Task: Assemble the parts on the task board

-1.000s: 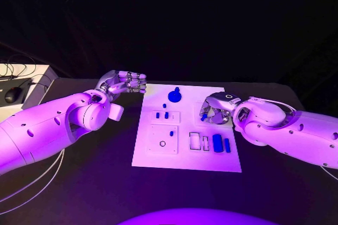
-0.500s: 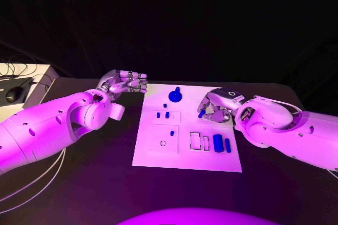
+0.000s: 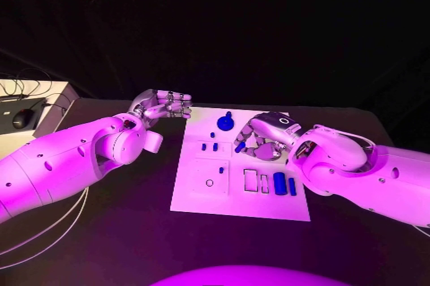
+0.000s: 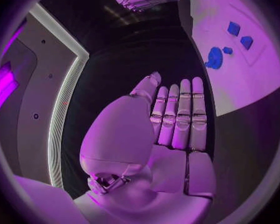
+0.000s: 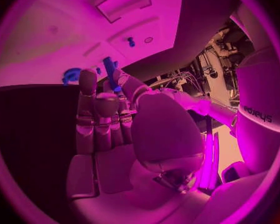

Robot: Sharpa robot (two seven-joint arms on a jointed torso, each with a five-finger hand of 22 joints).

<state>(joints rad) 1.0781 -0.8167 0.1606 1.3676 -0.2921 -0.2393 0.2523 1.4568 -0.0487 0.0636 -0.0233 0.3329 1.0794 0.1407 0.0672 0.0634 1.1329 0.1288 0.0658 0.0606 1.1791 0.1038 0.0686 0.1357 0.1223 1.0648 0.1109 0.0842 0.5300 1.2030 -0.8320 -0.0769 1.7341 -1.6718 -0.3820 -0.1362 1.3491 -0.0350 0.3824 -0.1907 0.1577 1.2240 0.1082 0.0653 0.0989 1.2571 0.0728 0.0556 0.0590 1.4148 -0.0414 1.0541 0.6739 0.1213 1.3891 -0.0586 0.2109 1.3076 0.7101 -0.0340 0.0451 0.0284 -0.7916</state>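
Two white arms are seen over a black table (image 3: 107, 236), where the white task board (image 3: 235, 202) lies at the centre. One small blue part (image 5: 109, 67) is pinched in the fingers of the right hand (image 3: 258, 142), held above the board's middle. Other blue parts (image 3: 279, 183) are left lying on the board, with a larger round one (image 3: 225, 121) near its far edge. The left hand (image 3: 164, 104) is held off the board's far left corner, fingers held out nearly straight, holding nothing. No legible writing is seen on the board. Dark curtain is seen behind.
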